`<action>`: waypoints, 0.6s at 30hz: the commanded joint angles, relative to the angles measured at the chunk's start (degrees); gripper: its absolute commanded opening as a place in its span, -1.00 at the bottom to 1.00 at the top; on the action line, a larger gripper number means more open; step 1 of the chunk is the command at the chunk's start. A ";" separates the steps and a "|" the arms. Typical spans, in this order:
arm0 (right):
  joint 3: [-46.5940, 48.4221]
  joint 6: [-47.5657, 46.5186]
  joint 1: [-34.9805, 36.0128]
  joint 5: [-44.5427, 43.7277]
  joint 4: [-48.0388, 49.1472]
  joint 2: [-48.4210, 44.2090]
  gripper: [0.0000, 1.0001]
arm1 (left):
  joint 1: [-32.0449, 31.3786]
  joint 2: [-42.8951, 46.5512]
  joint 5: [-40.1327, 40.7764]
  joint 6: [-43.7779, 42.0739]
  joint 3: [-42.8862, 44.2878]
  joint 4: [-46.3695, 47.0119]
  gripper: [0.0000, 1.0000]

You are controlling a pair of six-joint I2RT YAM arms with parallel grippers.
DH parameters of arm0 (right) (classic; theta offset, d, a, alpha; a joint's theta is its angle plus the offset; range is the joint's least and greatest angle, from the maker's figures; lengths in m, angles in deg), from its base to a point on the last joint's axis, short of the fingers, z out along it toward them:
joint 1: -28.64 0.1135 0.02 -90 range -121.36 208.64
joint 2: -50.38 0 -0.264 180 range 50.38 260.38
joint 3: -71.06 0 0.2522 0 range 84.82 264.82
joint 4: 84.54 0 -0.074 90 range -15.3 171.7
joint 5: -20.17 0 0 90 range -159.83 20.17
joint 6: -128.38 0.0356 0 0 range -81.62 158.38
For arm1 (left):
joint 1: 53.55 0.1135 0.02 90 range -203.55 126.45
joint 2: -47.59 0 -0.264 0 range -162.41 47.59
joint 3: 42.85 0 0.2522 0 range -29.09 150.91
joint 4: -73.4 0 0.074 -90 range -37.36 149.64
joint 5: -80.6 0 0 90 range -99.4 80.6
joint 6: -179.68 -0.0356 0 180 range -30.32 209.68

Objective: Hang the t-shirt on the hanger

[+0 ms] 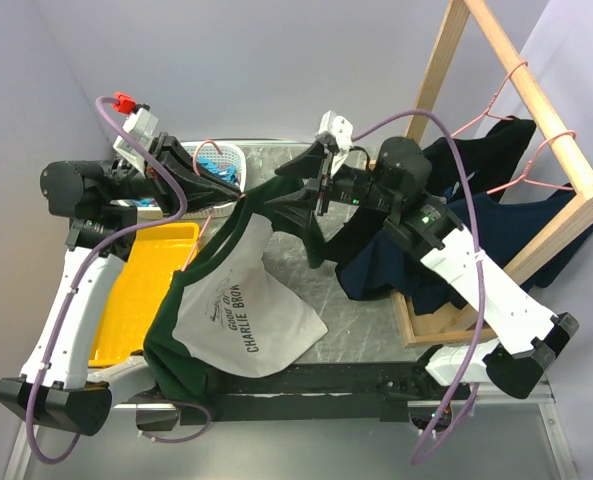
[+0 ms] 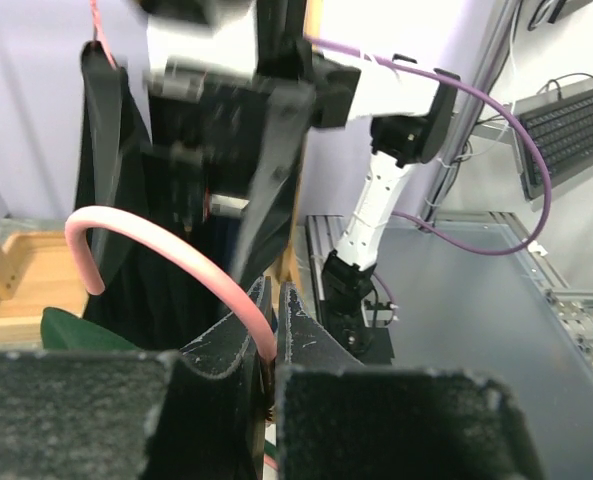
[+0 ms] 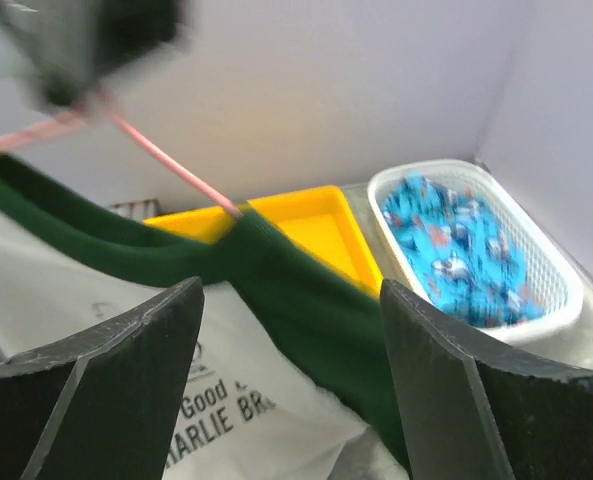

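Observation:
The t-shirt (image 1: 241,320), off-white front with dark print and dark green sleeves and collar, hangs above the table between both arms. The pink hanger hook (image 2: 161,250) is clamped in my shut left gripper (image 2: 274,305), up at the shirt's top left (image 1: 226,183). Pink hanger wire (image 3: 171,165) (image 1: 204,235) runs down into the green collar (image 3: 286,290); another bit pokes out at the left shoulder. My right gripper (image 3: 291,320) stands wide open with the collar and the off-white front in front of its gap, by the shirt's right shoulder (image 1: 298,205). It grips nothing.
A yellow tray (image 1: 146,280) lies at the left and a white basket (image 1: 231,155) of blue patterned cloth behind it. A wooden rack (image 1: 536,110) on the right carries two pink hangers with dark shirts (image 1: 446,230), close behind my right arm.

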 commanded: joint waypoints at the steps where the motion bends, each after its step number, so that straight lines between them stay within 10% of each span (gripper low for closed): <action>1: 8.93 -7.20 -0.02 12.63 -3.77 3.20 0.62 | -1.75 -0.70 -0.30 2.78 2.40 3.85 -0.98; 18: 39.45 -34.89 -0.02 35.40 -44.57 25.01 0.46 | -5.89 -1.76 0.23 -0.38 4.07 -0.72 -0.98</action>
